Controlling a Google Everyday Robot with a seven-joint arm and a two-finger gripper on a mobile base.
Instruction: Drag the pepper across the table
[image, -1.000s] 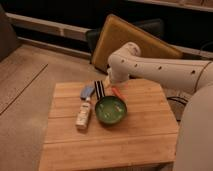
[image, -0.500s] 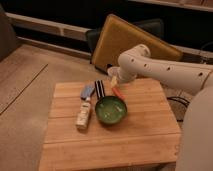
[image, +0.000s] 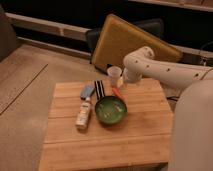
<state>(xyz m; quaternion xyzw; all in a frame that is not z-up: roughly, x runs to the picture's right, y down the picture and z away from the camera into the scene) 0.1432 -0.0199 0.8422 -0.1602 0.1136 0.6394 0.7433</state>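
Observation:
The pepper (image: 118, 93) is a small slim orange-red piece lying on the light-brown plank table (image: 145, 130), just behind the green bowl (image: 110, 110) near the table's far edge. My gripper (image: 121, 80) hangs at the end of the white arm (image: 165, 72), which reaches in from the right. It sits above the table, near the pepper. I cannot tell whether it touches the pepper. A small whitish cup-like shape (image: 114, 74) is right beside the gripper on its left.
A black-and-white striped flat item (image: 100, 88) and a blue item (image: 87, 92) lie left of the pepper. A pale bottle (image: 83, 114) lies left of the bowl. A mustard-yellow cushioned panel (image: 131, 42) leans behind the table.
The arm's elbow has shifted to the right and the gripper has moved right and slightly down. The pepper, bowl and other items have not visibly moved.

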